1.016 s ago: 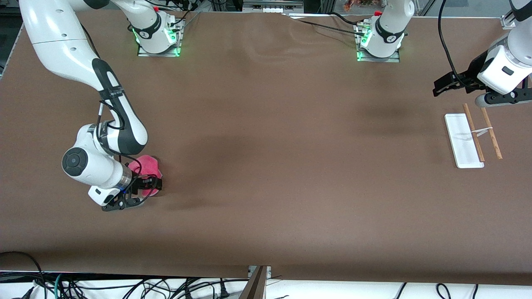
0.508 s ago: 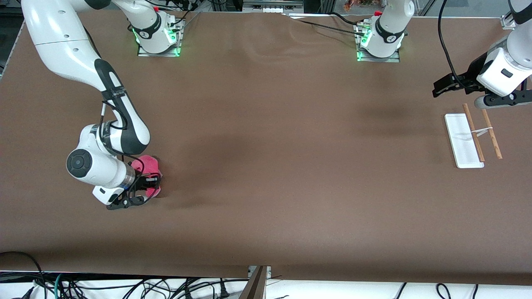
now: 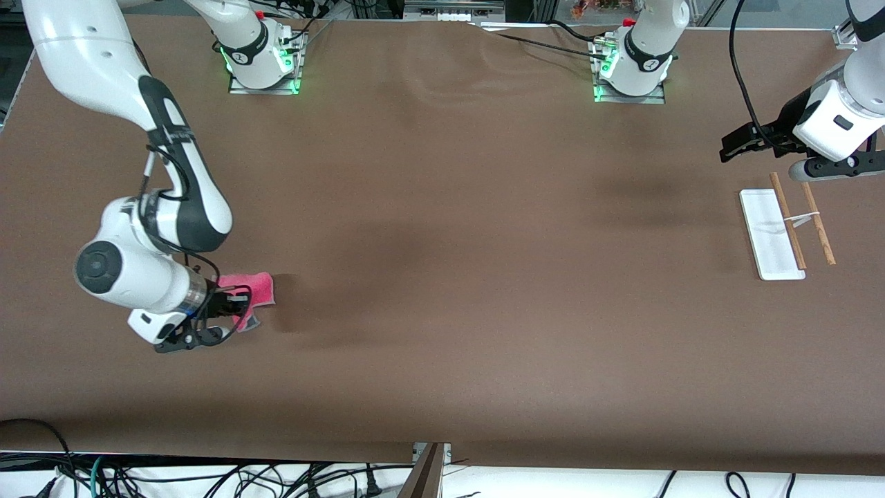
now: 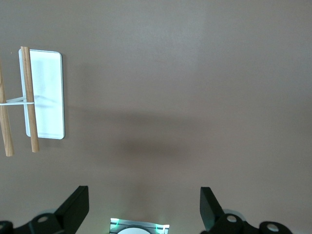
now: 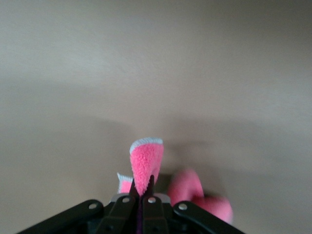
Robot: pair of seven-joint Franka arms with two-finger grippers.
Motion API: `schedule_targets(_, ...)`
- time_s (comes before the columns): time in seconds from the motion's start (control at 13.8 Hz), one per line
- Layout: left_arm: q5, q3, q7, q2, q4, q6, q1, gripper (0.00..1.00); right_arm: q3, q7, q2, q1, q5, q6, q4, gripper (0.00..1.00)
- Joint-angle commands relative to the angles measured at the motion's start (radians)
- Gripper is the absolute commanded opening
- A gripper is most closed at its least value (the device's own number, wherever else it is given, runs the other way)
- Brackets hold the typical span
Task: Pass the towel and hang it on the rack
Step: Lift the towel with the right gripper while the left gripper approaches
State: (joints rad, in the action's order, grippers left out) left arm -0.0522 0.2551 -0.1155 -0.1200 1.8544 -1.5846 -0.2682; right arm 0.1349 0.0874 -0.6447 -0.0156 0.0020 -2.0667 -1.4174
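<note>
So you'd only got the pick-up done: right gripper [image 3: 231, 306] was clamped on the towel [image 3: 252, 288], near the desk edge at the right arm's end. Left gripper [image 3: 734, 144] waited w/ fingers apart, over the desk by the rack [image 3: 771, 235] at the other end. Pass & hang were both left.

towel [image 3: 252, 294]: in my right gripper [image 3: 243, 304], at the right arm's end
rack [image 3: 785, 232]: at the left arm's end, near my left gripper [image 3: 733, 144]
</note>
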Motion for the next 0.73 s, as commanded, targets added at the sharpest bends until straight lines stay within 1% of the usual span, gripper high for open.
schedule_targets(0.0, -0.015, -0.007, 0.027, 0.016, -0.030, 0.025, 0.004, 1.00, 0.058, -0.029, 0.008, -0.003, 0.015, 0.169, 0.145, 0.00)
schedule_targets(0.15, -0.015, -0.007, 0.045, 0.019, -0.027, 0.025, 0.004, 1.00, 0.122, -0.130, 0.037, -0.004, 0.013, 0.212, 0.214, 0.00)
schedule_targets(0.29, -0.015, -0.008, 0.083, 0.026, -0.027, 0.023, 0.003, 1.00, 0.187, -0.259, 0.043, -0.006, 0.012, 0.215, 0.227, 0.00)
schedule_targets(0.44, -0.011, -0.008, 0.085, 0.034, -0.026, 0.020, 0.003, 1.00, 0.248, -0.337, 0.043, -0.018, 0.006, 0.203, 0.270, 0.00)
schedule_targets(0.51, -0.008, -0.008, 0.089, 0.037, -0.024, 0.018, 0.001, 1.00, 0.261, -0.380, 0.043, -0.044, 0.006, 0.198, 0.299, 0.00)
schedule_targets(0.65, -0.015, -0.008, 0.118, 0.051, -0.020, 0.006, 0.000, 1.00, 0.258, -0.539, 0.043, -0.127, 0.001, 0.156, 0.325, 0.00)
